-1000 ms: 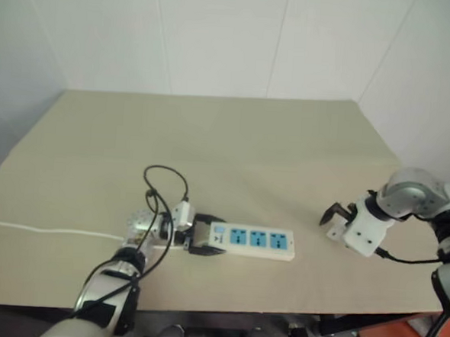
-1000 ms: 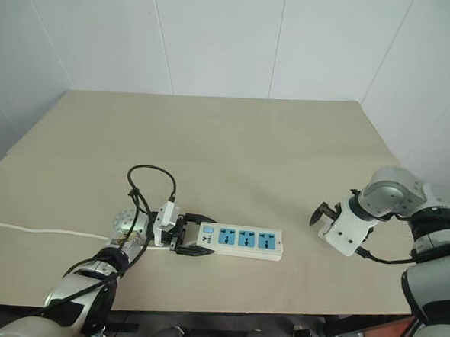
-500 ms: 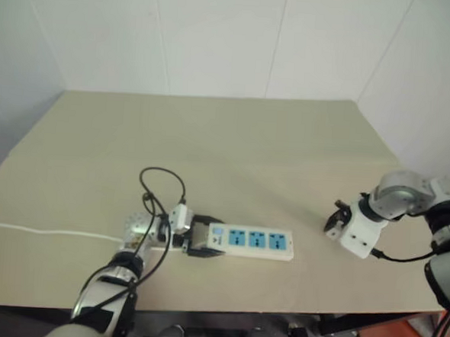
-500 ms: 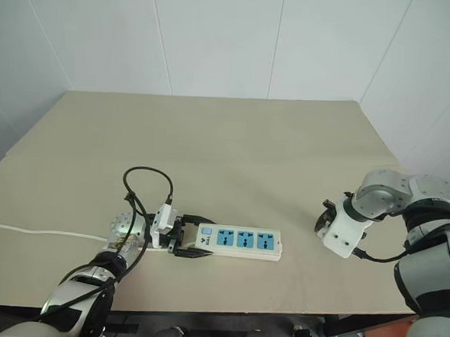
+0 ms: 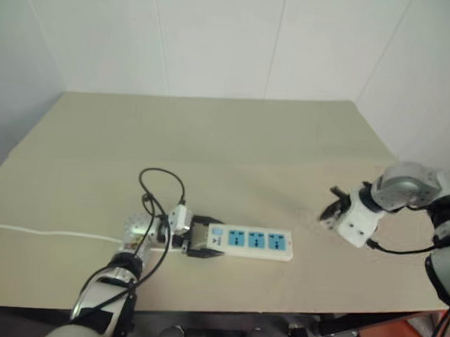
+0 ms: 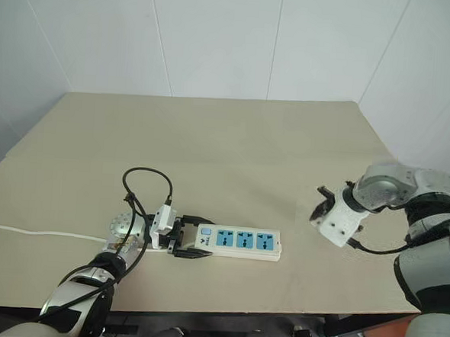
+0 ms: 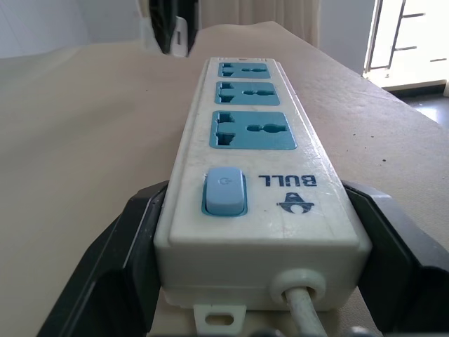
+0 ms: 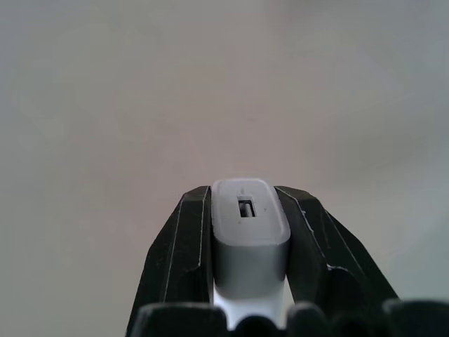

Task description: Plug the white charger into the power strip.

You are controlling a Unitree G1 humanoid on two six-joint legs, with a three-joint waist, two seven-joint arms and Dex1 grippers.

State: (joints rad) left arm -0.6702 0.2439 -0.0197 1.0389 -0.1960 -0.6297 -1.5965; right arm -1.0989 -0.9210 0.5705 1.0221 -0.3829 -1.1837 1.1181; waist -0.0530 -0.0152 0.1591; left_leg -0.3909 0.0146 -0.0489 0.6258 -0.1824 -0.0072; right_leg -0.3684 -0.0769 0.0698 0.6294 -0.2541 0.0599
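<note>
The right gripper (image 8: 245,232) is clamped on the charger (image 8: 247,223), whose port end faces out between the two black fingers (image 8: 179,246); it hangs above the table (image 6: 234,138) at about 3 o'clock, well apart from the strip (image 6: 239,242). The left gripper (image 7: 252,232) pinches the strip's switch end, one finger on each long side, with the three blue sockets (image 7: 248,129) running away toward 12 o'clock in the left wrist view and the cord (image 6: 22,231) trailing off to 9 o'clock. Risks, as I judge them: the prongs are hidden, so they may reach a socket misaligned; a hard push could slide the strip. No containers are present
</note>
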